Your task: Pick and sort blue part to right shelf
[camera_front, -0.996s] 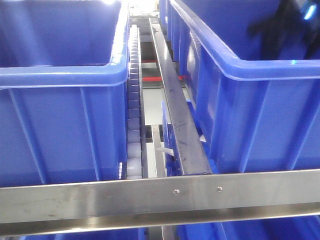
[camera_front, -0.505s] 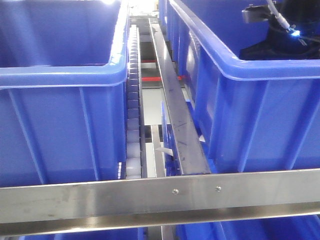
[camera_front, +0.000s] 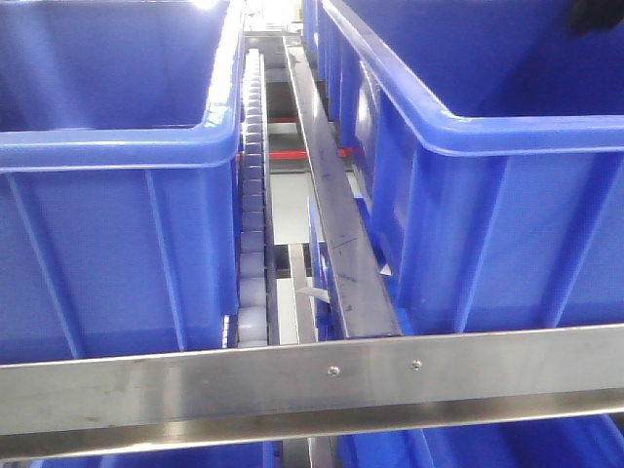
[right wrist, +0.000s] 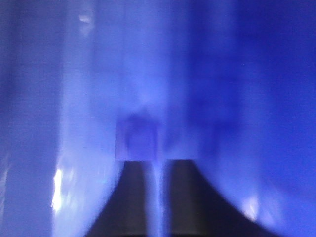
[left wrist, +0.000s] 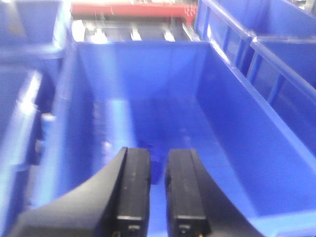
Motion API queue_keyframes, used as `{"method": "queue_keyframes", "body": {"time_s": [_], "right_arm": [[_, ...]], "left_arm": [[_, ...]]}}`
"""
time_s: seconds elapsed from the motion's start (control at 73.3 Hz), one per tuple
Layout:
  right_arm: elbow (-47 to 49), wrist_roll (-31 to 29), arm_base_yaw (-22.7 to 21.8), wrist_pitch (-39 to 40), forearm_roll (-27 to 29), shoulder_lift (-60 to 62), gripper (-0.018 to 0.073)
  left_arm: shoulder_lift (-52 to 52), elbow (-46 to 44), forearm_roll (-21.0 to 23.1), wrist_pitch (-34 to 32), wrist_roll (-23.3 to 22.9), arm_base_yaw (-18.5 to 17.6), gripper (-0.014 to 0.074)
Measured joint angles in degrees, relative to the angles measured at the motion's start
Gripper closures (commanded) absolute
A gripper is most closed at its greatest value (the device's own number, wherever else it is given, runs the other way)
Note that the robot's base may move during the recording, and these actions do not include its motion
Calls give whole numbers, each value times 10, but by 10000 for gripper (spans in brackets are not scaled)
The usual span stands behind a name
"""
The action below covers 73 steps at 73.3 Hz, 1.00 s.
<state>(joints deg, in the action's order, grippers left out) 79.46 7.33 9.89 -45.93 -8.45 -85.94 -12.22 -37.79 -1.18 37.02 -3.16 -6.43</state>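
Observation:
The right shelf (camera_front: 292, 385) has a bolted steel front rail, a white roller track (camera_front: 253, 244) and two deep blue bins. My left gripper (left wrist: 157, 160) hangs over a blue bin (left wrist: 237, 143). Its jaws stand close together, with a small dark blue part (left wrist: 157, 170) in the bin beyond the tips. The right wrist view is blurred. There my right gripper (right wrist: 157, 165) is inside a blue bin, its jaws a narrow slit apart. A square blue part (right wrist: 138, 140) sits just past the left fingertip; I cannot tell if they touch. In the front view only a dark bit of the right arm (camera_front: 595, 15) shows.
A steel divider bar (camera_front: 336, 224) runs back between the left bin (camera_front: 107, 224) and the right bin (camera_front: 507, 214). More blue bins (left wrist: 281, 64) stand to the right of the left gripper's bin. A red bar (left wrist: 128, 9) crosses behind it.
The right arm, seen over the right bin half a second ago, has moved up and back almost out of the front view. The front view has shifted slightly.

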Motion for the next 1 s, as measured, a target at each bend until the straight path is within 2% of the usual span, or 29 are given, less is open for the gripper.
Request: {"method": "queue_keyframes", "body": {"time_s": [0.15, 0.355, 0.505, 0.791, 0.996], "right_arm": [[-144, 0, 0, 62, 0, 130, 502], [-340, 0, 0, 170, 0, 321, 502], [-442, 0, 0, 218, 0, 465, 502], [-530, -1, 0, 231, 0, 707, 502], [-534, -1, 0, 258, 0, 776, 502]], "left_arm": [[40, 0, -12, 15, 0, 0, 475], [52, 19, -15, 15, 0, 0, 472], [52, 27, -16, 15, 0, 0, 471], [53, 28, -16, 15, 0, 0, 471], [53, 28, -16, 15, 0, 0, 471]]}}
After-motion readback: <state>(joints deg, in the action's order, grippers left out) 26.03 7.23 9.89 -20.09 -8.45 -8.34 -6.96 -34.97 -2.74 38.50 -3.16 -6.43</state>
